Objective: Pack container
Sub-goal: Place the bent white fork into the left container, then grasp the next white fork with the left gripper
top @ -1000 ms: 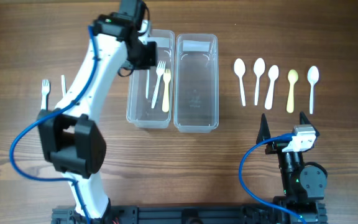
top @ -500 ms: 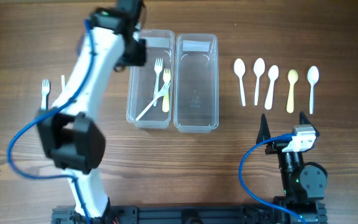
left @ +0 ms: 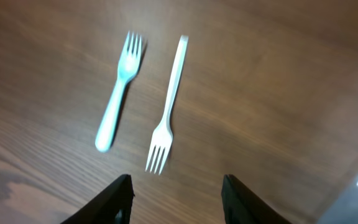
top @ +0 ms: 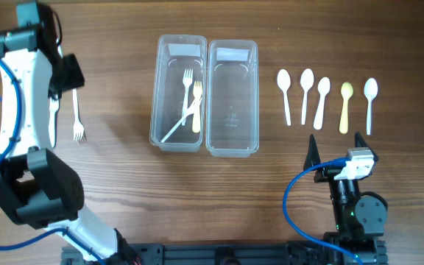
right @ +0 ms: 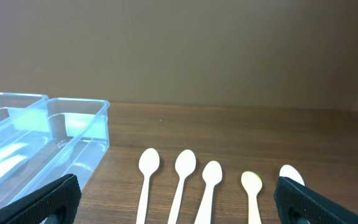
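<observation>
By the counter's near right edge the right gripper stands wide open, empty. Toward the far edge two clear containers sit side by side, the left holding three forks. Near the far left corner the left gripper gapes empty over two loose forks.

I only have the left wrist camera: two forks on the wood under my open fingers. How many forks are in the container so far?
Observer: Three forks lie in the left container, one of them yellow.
Operator: And the other container?
Observer: The right container holds nothing.
Operator: Any spoons out there?
Observer: Five spoons lie in a row to the right of it, four white and one yellow, none packed.
</observation>
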